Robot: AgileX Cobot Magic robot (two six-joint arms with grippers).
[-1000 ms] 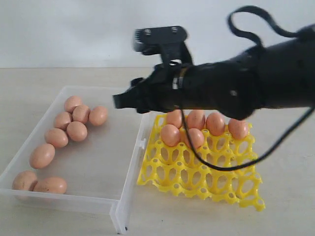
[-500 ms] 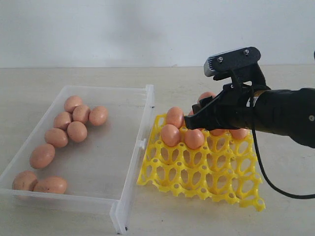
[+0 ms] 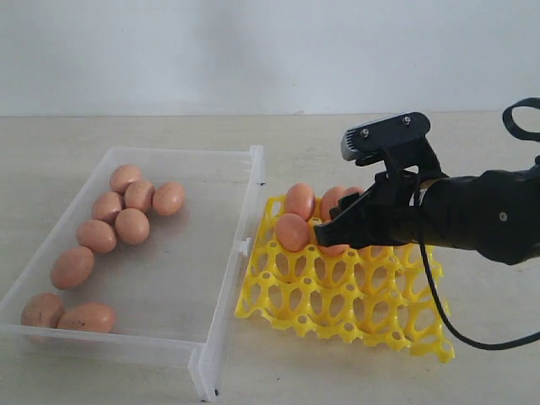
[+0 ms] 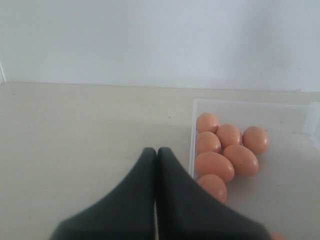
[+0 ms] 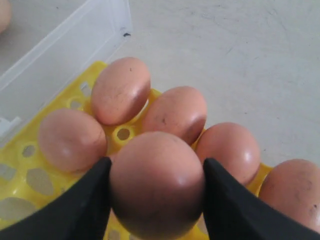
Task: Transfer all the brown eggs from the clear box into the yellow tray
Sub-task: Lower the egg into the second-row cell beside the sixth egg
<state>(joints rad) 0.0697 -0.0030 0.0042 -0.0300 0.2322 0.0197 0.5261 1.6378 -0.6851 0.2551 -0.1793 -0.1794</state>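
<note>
The pale desk (image 3: 321, 371) carried everything. The yellow tray (image 3: 337, 308) sat on it, and the rest is placed from that tray. The clear box (image 3: 229, 278), wider than the tray, lay just beside the tray's left edge as the exterior view shows it, its clip tab facing the tray. The right arm (image 3: 481, 219), black and thick, reached in from beyond the tray's right edge and hid much of the tray's far half.

Nine brown eggs (image 3: 132, 225) lay in the box, all toward the wall farthest from the tray: six bunched at the far end, one alone midway, and two touching at the near corner.

The right pincer (image 3: 325, 234) was low over the tray's second row from the far edge, its two dark fingers (image 5: 82, 200) pinching one egg (image 5: 156, 180) by its sides. Whether that egg already sat in a cup cannot be told. Six more eggs sat in the tray: four along the far row (image 5: 175, 112) and two (image 5: 72, 140) in the second row at the tray's box-side edge, one of them partly hidden by the pincer and the pinched egg.

The left pincer (image 4: 156, 152) hung over bare desk beyond the box from the tray, its fingers pressed together with nothing between them.
</note>
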